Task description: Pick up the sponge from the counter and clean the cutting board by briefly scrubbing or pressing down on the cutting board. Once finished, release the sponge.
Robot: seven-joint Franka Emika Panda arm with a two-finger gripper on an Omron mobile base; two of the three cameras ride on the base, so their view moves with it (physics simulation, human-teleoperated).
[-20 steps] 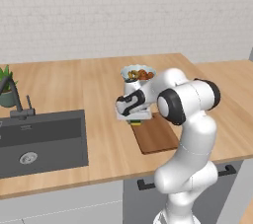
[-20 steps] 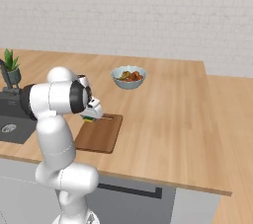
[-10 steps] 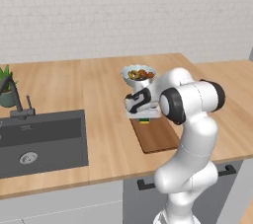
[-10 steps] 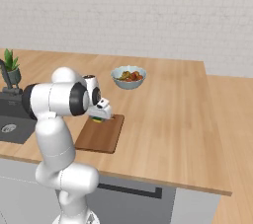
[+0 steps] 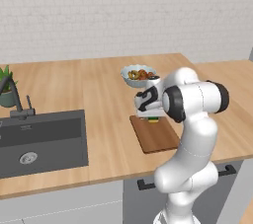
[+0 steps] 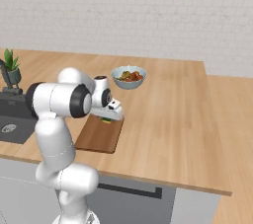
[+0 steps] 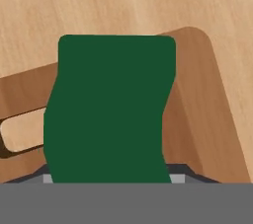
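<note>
The hand [image 5: 154, 118] grips the sponge [image 7: 111, 109] and holds it low over the slot-handle end of the cutting board [image 5: 157, 136]. I judge this the scrubbing step; next comes pressing down onto the cutting board, then letting go. The hand view shows the sponge's green top covering that end beside the slot; the base views show only a sliver of sponge, but also the bowl [image 6: 128, 76] beyond the cutting board on the counter [image 6: 173, 114].
</note>
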